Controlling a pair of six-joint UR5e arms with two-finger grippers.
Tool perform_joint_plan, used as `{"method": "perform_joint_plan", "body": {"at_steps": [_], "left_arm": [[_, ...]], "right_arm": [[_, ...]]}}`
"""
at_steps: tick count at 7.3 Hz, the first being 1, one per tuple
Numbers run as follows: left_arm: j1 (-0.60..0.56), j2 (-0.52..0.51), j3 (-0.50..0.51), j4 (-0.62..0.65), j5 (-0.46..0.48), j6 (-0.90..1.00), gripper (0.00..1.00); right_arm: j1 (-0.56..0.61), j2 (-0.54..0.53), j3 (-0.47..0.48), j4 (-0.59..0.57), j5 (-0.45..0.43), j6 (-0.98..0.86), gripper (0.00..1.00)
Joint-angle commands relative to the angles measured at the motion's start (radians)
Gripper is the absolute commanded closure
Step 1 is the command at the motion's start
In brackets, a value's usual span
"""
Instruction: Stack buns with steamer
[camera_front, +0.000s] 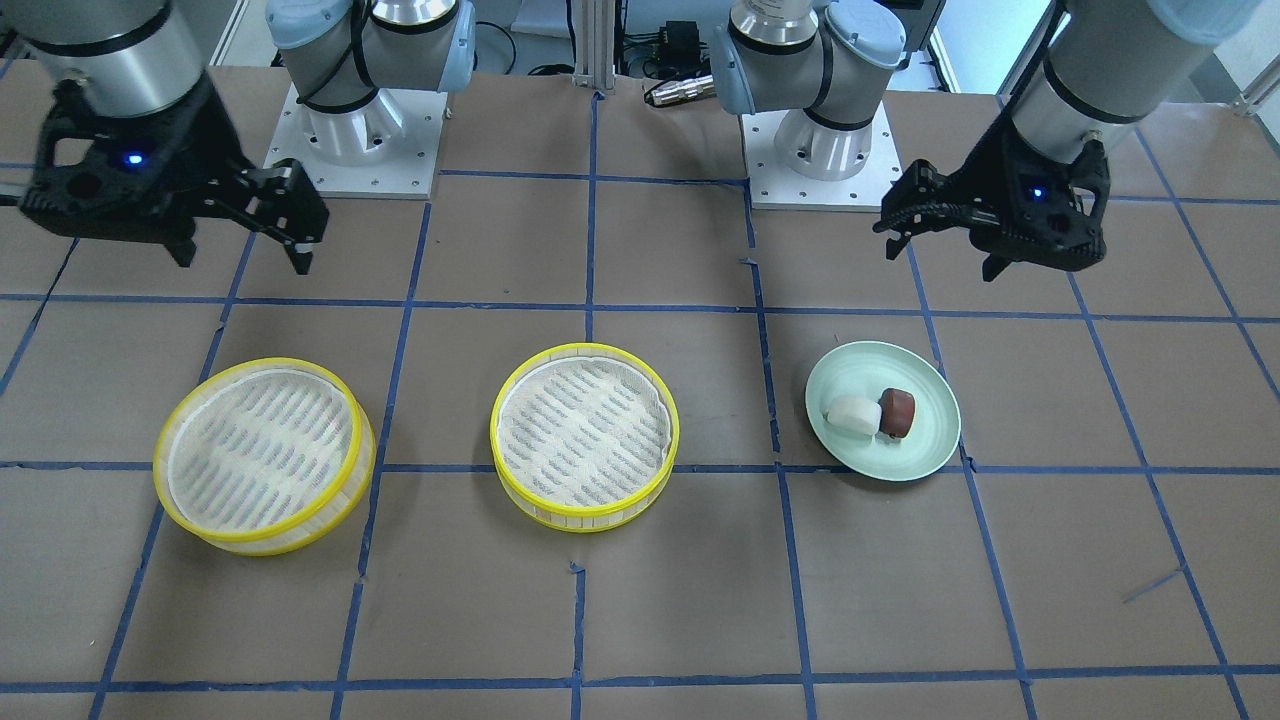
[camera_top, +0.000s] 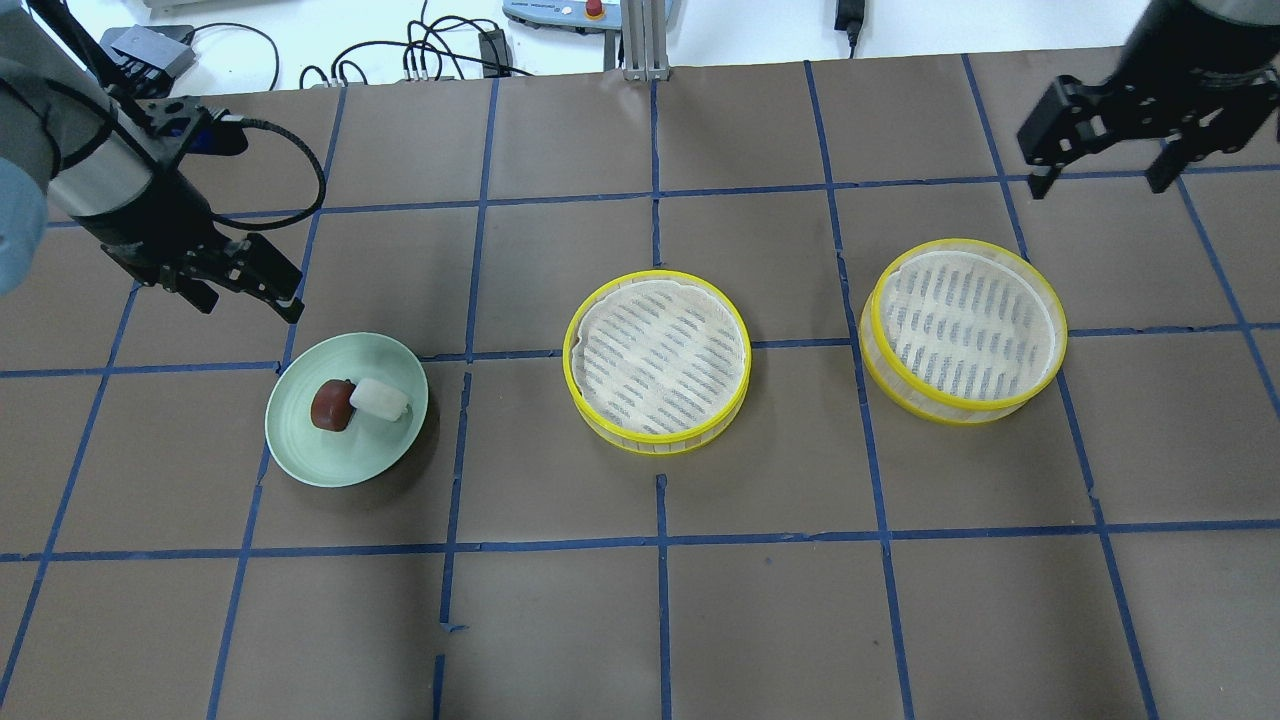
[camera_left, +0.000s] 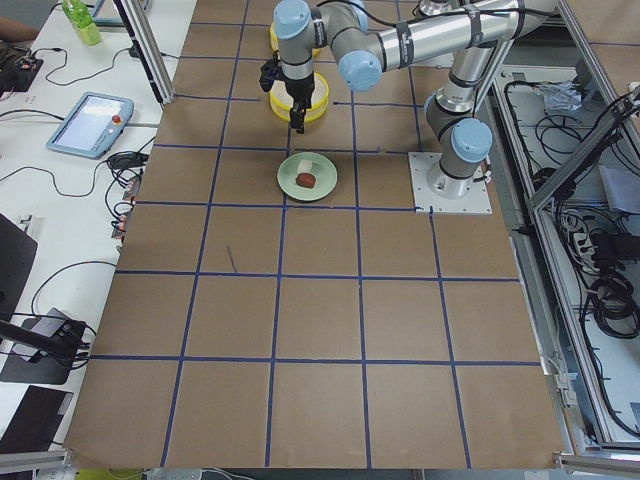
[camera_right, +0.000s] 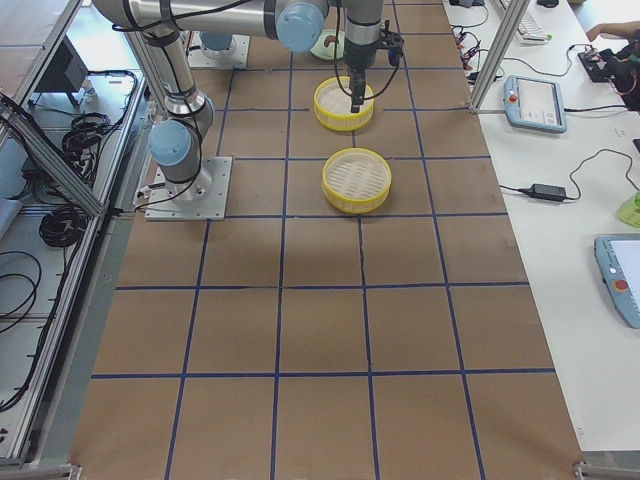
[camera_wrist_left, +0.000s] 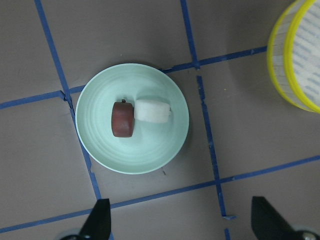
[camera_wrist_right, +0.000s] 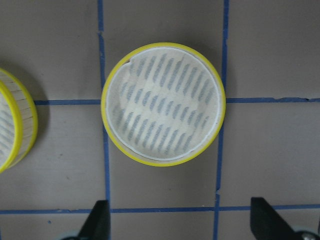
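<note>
- Front-facing view: the left gripper (camera_front: 940, 250) hangs jaws apart and empty above the table (camera_front: 640, 620), on the robot's side of the pale green plate (camera_front: 925, 445). On the plate the white bun (camera_front: 853, 415) and the reddish-brown bun (camera_front: 897, 412) lie touching. The right gripper (camera_front: 245, 250), also apart and empty, hangs on the robot's side of the outer steamer tray (camera_front: 262, 455).
- Overhead view: the left arm is plainly the nearer to the buns. The white bun lies on the side toward the middle steamer tray (camera_top: 657, 362), which sits between the plate and the outer tray, apart from both.
- Left wrist view: the plate lies ahead of the spread fingertips, not between them. The buns sit side by side along the closing line. There is no gap where they meet, so a wrist turn looks needed.
- Right wrist view: the outer tray lies ahead of the spread fingers, with table showing all round its rim.
- Side views: too small to add anything.
</note>
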Motion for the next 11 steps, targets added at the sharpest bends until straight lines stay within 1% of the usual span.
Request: {"method": "perform_joint_plan", "body": {"at_steps": [1,2,3,4,5,6,7,8,9,10,11], "left_arm": [[0.007,-0.169,-0.054,0.180,-0.006,-0.010,0.00],[0.001,-0.206,-0.056,0.199,-0.011,-0.068,0.00],[-0.028,-0.215,-0.072,0.199,-0.019,-0.092,0.00],[-0.052,-0.219,-0.106,0.209,-0.029,-0.096,0.00],[-0.056,-0.223,-0.132,0.225,-0.032,-0.105,0.00],[-0.059,-0.223,-0.145,0.226,-0.035,-0.117,0.00],[-0.060,-0.234,-0.146,0.226,-0.040,-0.119,0.02],[-0.063,-0.251,-0.154,0.226,-0.040,-0.119,0.08],[-0.069,-0.251,-0.168,0.232,-0.039,-0.119,0.12],[-0.071,-0.252,-0.177,0.272,-0.037,-0.119,0.27],[-0.071,-0.251,-0.178,0.280,-0.034,-0.117,0.62]], "right_arm": [[-0.201,-0.003,0.082,-0.015,0.008,-0.229,0.00],[-0.212,0.001,0.113,-0.047,0.012,-0.226,0.00],[-0.211,0.050,0.181,-0.155,0.016,-0.223,0.00],[-0.211,0.123,0.270,-0.339,0.015,-0.226,0.00],[-0.211,0.182,0.339,-0.477,0.013,-0.226,0.00],[-0.208,0.217,0.402,-0.597,0.027,-0.222,0.00],[-0.208,0.234,0.450,-0.692,0.074,-0.223,0.00],[-0.208,0.245,0.464,-0.721,0.079,-0.222,0.00],[-0.208,0.265,0.466,-0.722,0.087,-0.220,0.01],[-0.208,0.287,0.467,-0.728,0.135,-0.220,0.03],[-0.208,0.293,0.466,-0.730,0.142,-0.220,0.17]]}}
